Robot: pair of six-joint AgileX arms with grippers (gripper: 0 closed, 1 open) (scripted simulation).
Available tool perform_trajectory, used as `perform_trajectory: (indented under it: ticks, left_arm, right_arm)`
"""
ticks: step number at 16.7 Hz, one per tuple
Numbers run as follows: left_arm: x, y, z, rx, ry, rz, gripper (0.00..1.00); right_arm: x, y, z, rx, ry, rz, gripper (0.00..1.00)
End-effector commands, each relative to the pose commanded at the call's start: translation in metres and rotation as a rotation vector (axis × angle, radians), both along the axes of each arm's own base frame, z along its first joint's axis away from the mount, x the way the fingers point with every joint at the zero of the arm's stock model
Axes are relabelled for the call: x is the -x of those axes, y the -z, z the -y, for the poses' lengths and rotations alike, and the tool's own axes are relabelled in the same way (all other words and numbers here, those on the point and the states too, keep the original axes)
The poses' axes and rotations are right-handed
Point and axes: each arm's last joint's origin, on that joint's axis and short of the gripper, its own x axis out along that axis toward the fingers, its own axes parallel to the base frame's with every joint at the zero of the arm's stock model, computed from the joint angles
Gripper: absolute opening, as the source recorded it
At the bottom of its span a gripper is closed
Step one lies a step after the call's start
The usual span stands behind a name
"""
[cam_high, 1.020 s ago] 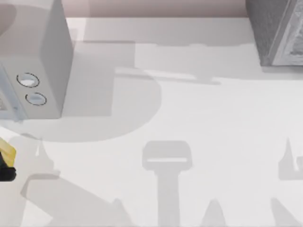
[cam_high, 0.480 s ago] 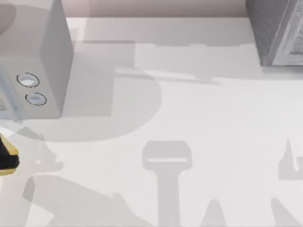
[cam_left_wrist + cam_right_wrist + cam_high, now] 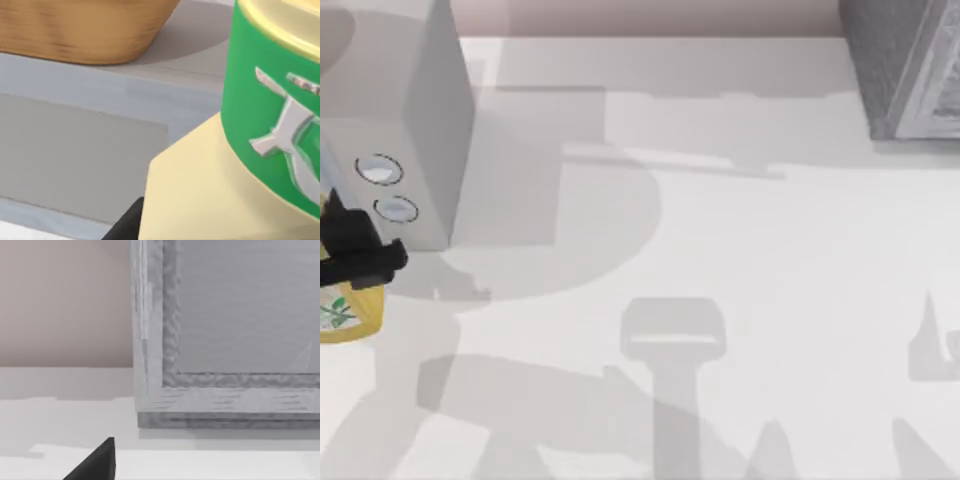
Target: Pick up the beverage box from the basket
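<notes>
The left hand [image 3: 360, 262], just in front of the grey box [image 3: 390, 130], is clamped on the beverage box [image 3: 345, 312], already clear of the basket [image 3: 85, 27]. Best to lift slowly, keeping the carton level, away from the grey box. The right hand sits parked near the grey cabinet [image 3: 225, 330].
</notes>
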Motion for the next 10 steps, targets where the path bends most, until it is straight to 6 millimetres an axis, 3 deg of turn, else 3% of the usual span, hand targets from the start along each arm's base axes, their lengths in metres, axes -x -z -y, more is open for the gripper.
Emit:
perform_trajectory:
  ticks: [6, 10]
  left_arm:
    - [-0.021, -0.005, 0.039, -0.037, -0.086, -0.038, 0.0]
    - [-0.025, -0.004, 0.048, -0.05, -0.101, -0.043, 0.0]
  right_arm:
    - [0.0, 0.0, 0.0, 0.0, 0.0, 0.0, 1.0]
    - [0.0, 0.0, 0.0, 0.0, 0.0, 0.0, 1.0]
